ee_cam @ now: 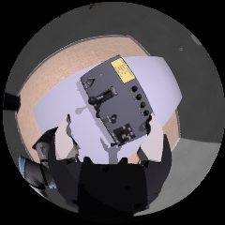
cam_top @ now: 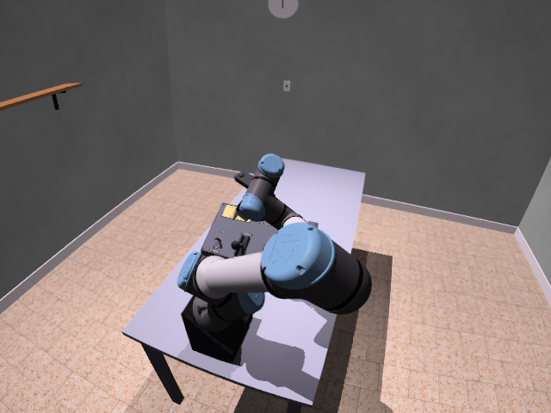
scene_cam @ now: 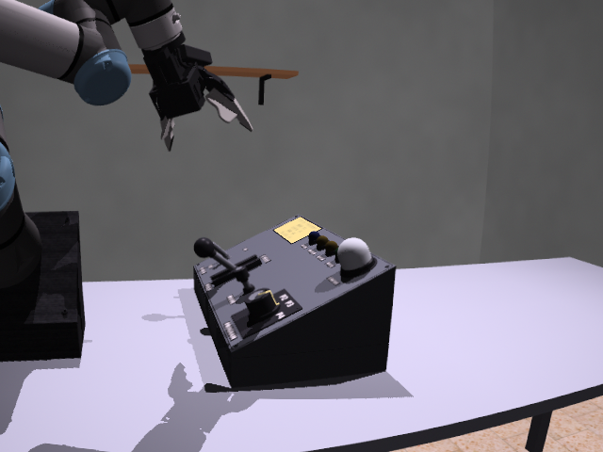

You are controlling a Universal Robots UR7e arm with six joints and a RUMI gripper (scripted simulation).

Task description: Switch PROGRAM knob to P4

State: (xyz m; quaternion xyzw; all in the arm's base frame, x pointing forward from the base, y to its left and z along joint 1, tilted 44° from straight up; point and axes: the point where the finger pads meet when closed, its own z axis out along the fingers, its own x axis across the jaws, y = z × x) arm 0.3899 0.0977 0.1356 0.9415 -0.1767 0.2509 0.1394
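Observation:
The dark wedge-shaped console (scene_cam: 311, 335) (cam_top: 218, 224) (ee_cam: 105, 77) stands on the pale table (scene_cam: 486, 315) (cam_top: 320, 187). The PROGRAM knob (scene_cam: 260, 305) (ee_cam: 125, 136) is a black knob with a yellow pointer line, low on the sloped panel at the near end, beside white P labels (scene_cam: 285, 299). My gripper (scene_cam: 208, 135) (ee_cam: 108, 113) is open and empty. It hangs high above the table, up and to the left of the console and well clear of it. In the top view the arm hides the knob.
On the panel are a black ball-topped lever (scene_cam: 205, 248) (cam_top: 240, 243) (ee_cam: 99, 97) behind the knob, a white dome (scene_cam: 353, 252), a row of small coloured buttons (scene_cam: 322, 241) (ee_cam: 140, 97) and a yellow plate (scene_cam: 297, 228) (ee_cam: 121, 70). The robot's black pedestal (scene_cam: 43, 272) stands at the left.

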